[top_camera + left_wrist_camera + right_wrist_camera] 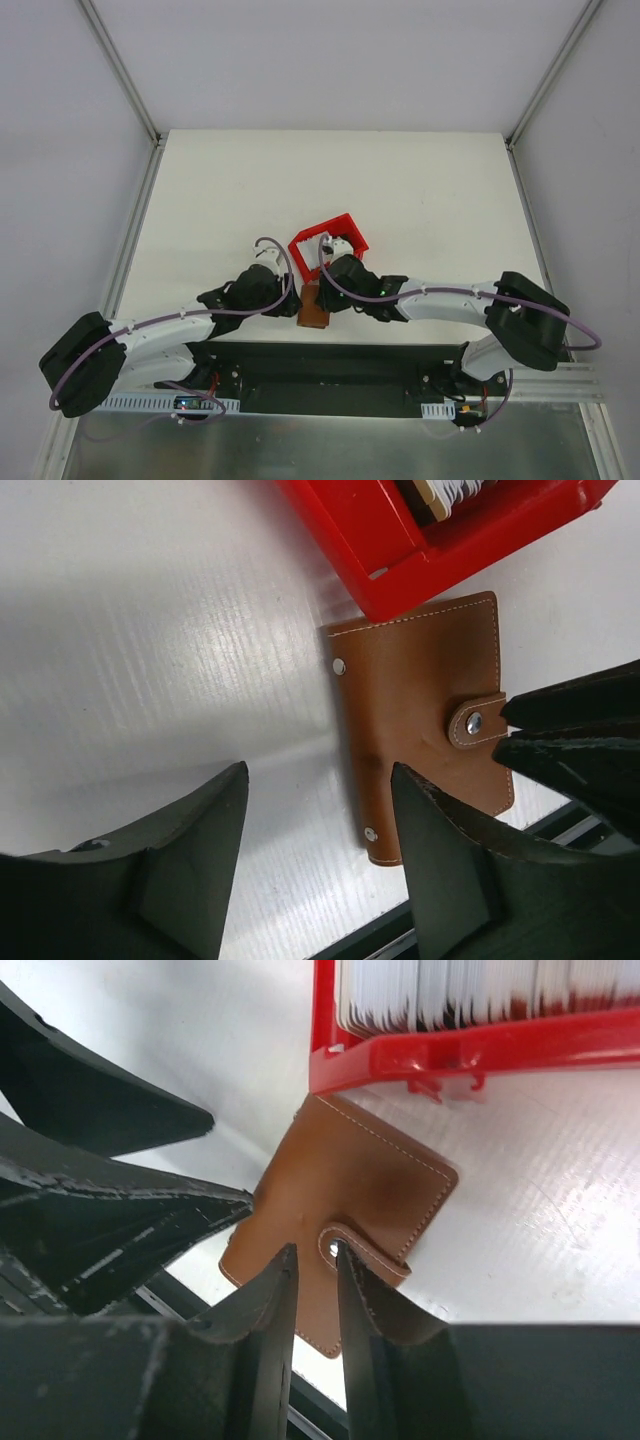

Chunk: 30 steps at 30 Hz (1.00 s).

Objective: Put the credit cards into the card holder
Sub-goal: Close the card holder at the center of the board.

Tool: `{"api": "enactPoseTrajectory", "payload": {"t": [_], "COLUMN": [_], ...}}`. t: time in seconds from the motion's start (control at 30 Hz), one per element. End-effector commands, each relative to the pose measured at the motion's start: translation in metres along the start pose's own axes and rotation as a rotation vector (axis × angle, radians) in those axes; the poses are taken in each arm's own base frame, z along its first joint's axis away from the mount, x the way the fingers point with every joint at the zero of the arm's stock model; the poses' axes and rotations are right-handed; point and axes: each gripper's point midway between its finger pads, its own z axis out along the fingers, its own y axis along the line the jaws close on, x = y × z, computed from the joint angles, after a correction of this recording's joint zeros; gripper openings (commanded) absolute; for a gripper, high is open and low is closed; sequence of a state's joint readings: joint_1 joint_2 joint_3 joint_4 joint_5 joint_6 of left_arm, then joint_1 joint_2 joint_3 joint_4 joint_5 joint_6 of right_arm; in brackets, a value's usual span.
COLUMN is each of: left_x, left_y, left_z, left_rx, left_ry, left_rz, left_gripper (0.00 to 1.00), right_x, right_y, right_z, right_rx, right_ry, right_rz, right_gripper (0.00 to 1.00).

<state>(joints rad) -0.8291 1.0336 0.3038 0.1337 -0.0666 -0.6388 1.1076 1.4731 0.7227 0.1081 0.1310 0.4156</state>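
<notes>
Wallet (410, 710): one, brown, closed and flat on the white table (420, 190).
Left gripper (318, 770): spread wide and holding nothing, one finger over the wallet's near left corner.
Right gripper (315, 1255): nearly closed, tips either side of the wallet's strap tab (478, 723); cannot tell whether it pinches it.
Tray (400, 550): one, red, its corner touching the wallet's far edge.
Cards (480, 990): upright in the tray beyond the wallet, packed too tight to count.
Only in wrist views: the wallet's stitching and the snap; the overhead view shows most of the wallet between the arms.
Edges: the wallet's near side lies at the table's front edge; bare table lies left of the wallet.
</notes>
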Motion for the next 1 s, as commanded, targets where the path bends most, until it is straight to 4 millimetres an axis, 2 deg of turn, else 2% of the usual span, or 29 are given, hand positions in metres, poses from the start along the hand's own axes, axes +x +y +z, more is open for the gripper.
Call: {"api": "enactPoseTrajectory", "payload": {"t": [0.0, 0.17, 0.27, 0.43, 0.5, 0.6, 0.83, 0.97], "left_x": [-0.002, 0.001, 0.002, 0.003, 0.003, 0.005, 0.011, 0.013], "left_y": [-0.007, -0.005, -0.006, -0.010, -0.010, -0.009, -0.011, -0.010], "left_z": [0.005, 0.006, 0.007, 0.010, 0.012, 0.014, 0.013, 0.014], "left_rx": [0.021, 0.013, 0.021, 0.030, 0.032, 0.028, 0.048, 0.049], "left_ry": [0.016, 0.029, 0.034, 0.053, 0.056, 0.063, 0.079, 0.083], "left_rz": [-0.006, 0.004, 0.004, 0.009, 0.012, 0.010, 0.002, 0.002], "left_gripper": [0.57, 0.53, 0.52, 0.50, 0.49, 0.47, 0.42, 0.41], "right_x": [-0.006, 0.002, 0.007, 0.011, 0.017, 0.015, -0.006, -0.005], "right_y": [0.014, 0.008, 0.004, 0.006, 0.000, -0.003, 0.001, 0.000], "right_z": [0.007, 0.007, 0.003, 0.009, 0.011, 0.010, -0.009, -0.006], "right_rx": [-0.025, 0.008, 0.049, 0.056, 0.084, 0.097, 0.075, 0.083], "right_ry": [0.019, 0.036, 0.052, 0.069, 0.091, 0.077, -0.011, -0.004], "right_rz": [-0.010, -0.011, -0.032, -0.046, -0.046, -0.045, -0.027, -0.030], "right_gripper": [0.24, 0.20, 0.20, 0.20, 0.20, 0.21, 0.27, 0.28]}}
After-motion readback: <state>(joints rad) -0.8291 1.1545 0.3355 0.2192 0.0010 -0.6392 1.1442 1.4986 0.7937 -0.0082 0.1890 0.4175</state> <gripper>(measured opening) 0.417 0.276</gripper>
